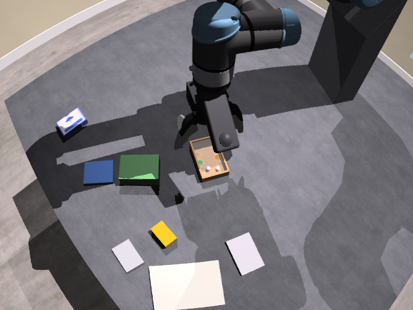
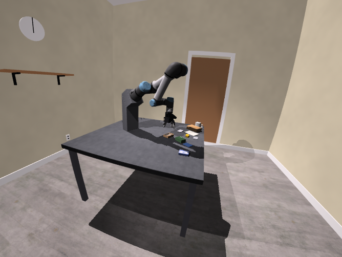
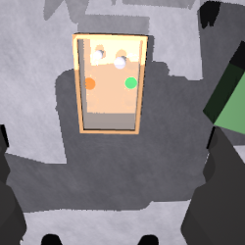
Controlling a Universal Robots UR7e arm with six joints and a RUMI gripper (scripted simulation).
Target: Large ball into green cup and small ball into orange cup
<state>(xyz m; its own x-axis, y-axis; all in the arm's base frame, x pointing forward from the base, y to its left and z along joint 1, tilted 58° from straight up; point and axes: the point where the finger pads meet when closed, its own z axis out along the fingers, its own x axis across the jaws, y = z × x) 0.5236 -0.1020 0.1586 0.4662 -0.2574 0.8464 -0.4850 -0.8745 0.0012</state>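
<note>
Fingers of the gripper [image 1: 208,121] stand fully spread, holding nothing, above the wooden puzzle [image 3: 80,98] lying flat on the table [image 1: 300,166]. Best practice: descend centred, straddling the frame's long sides squarely.

1 puzzle [image 1: 203,176]; 2 balls [image 1: 208,168]; 2 cups [image 1: 200,162]; 3 white sheets [image 1: 187,284].

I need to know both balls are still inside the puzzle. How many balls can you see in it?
2. Both lie side by side at one short end of the wooden puzzle: one ball nearer the green cup, the other ball nearer the orange cup. Neither sits in a cup.
</note>
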